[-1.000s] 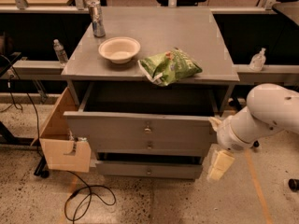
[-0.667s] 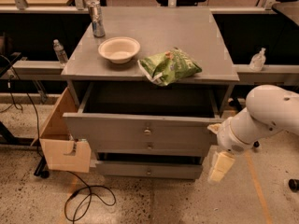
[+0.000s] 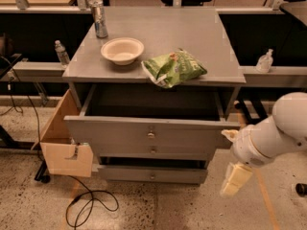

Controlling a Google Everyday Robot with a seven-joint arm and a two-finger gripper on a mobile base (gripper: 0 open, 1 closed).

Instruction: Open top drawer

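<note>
A robot's gripper (image 3: 234, 178) hangs low over the speckled floor (image 3: 168, 207), at the right end of a grey cabinet; the claw is open. A black cable (image 3: 91, 206) loops on the floor well to its left. The top drawer (image 3: 115, 131) stands pulled out to the claw's upper left, its right end just beside the claw's white wrist, its small round knob (image 3: 151, 134) farther left. Two shallower drawers (image 3: 129, 173) sit below it, level with the claw. A cardboard box (image 3: 64, 152) hangs open far left. Beyond and above, the cabinet top (image 3: 192, 37) carries a green chip bag (image 3: 173, 68), a pale bowl (image 3: 122, 50) and a can (image 3: 100, 19).
</note>
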